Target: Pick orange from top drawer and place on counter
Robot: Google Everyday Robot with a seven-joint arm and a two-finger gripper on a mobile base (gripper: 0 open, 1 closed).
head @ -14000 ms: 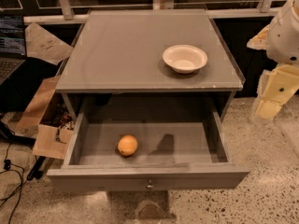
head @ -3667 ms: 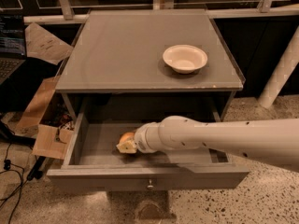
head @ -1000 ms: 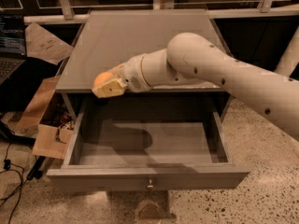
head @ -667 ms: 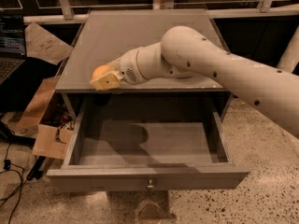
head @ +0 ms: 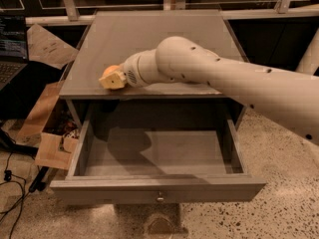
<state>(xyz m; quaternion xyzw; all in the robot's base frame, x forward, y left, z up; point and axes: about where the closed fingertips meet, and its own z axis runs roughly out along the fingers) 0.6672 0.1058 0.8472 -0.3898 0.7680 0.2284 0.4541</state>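
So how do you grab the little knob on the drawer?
Pinch the knob from the front, a finger on each side: it is small, round, and sits mid-way along the flat drawer front. The gripper is up over the counter, holding the orange.

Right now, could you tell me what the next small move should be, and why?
Probably ease the pincer straight down and open it. It grips the orange low over the front-left part of the counter, clear of the open top drawer below, so only the release seems left. Whether the fruit already touches the surface is unclear.
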